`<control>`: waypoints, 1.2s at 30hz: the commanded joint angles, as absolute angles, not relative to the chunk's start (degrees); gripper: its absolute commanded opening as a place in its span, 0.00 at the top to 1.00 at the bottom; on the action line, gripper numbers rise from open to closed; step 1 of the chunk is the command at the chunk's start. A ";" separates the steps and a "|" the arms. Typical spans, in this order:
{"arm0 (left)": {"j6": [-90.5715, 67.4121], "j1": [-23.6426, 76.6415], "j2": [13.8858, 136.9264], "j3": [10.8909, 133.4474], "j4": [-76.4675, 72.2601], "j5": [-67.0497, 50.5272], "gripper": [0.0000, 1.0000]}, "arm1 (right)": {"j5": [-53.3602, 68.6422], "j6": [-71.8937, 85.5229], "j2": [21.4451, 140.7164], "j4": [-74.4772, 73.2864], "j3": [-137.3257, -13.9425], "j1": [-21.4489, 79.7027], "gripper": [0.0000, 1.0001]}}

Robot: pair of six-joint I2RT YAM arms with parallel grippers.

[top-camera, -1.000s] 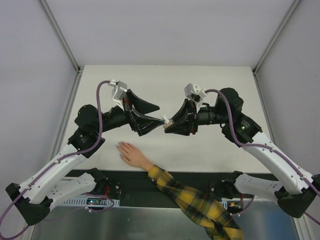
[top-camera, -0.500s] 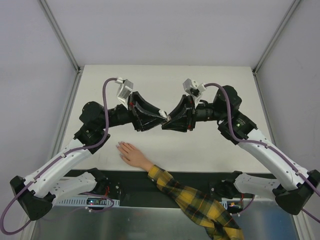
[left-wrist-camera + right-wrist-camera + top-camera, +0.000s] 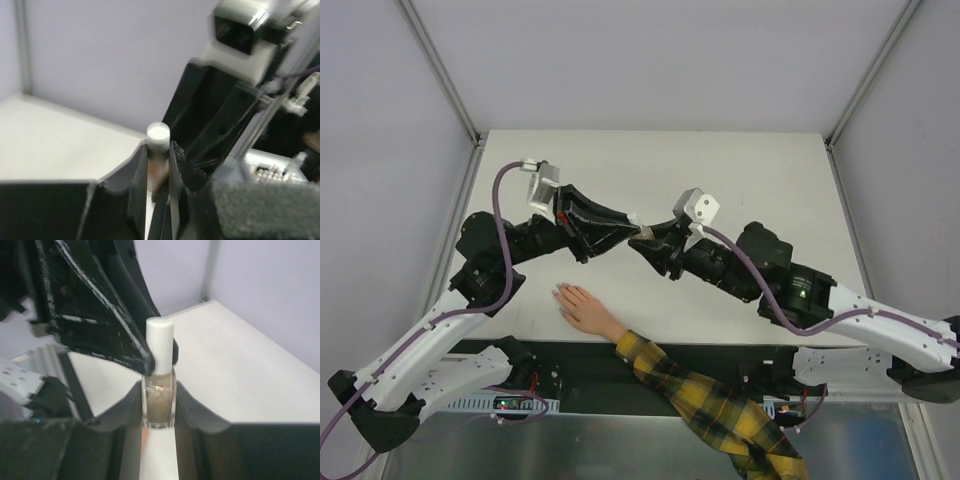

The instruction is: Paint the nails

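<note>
A small glass nail polish bottle [image 3: 159, 401] with glittery tan polish and a white cap [image 3: 160, 342] hangs in mid-air above the table. My right gripper [image 3: 159, 407] is shut on its glass body. My left gripper [image 3: 159, 150] comes from the opposite side and is shut on the white cap [image 3: 158, 134]. In the top view both grippers meet at the bottle [image 3: 638, 231]. The flesh-coloured mannequin hand [image 3: 584, 311] lies flat near the front edge below them, its nails [image 3: 560, 292] pointing left, with the plaid sleeve [image 3: 710, 405] trailing to the lower right.
The white table [image 3: 770, 170] is walled by grey panels with metal posts at the back corners. A black strip [image 3: 710, 358] runs along its front edge, where the arm bases sit.
My left gripper went from wide open to shut on the cap. My right gripper shifted slightly left, and the right arm swung higher and further out.
</note>
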State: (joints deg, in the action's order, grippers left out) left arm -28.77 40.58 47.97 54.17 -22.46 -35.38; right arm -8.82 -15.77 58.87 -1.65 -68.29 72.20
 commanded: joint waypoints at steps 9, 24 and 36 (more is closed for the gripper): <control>-31.37 40.87 48.70 54.58 -21.53 -29.80 0.45 | 19.01 -14.16 57.48 -0.97 -64.86 55.74 1.00; -38.23 39.81 52.03 55.90 -30.32 -38.14 0.32 | 44.47 -3.17 60.73 4.92 -66.80 47.37 1.00; -32.18 41.48 52.03 58.62 -18.31 -26.32 1.00 | -50.73 -30.66 62.21 -3.72 -72.15 75.02 1.00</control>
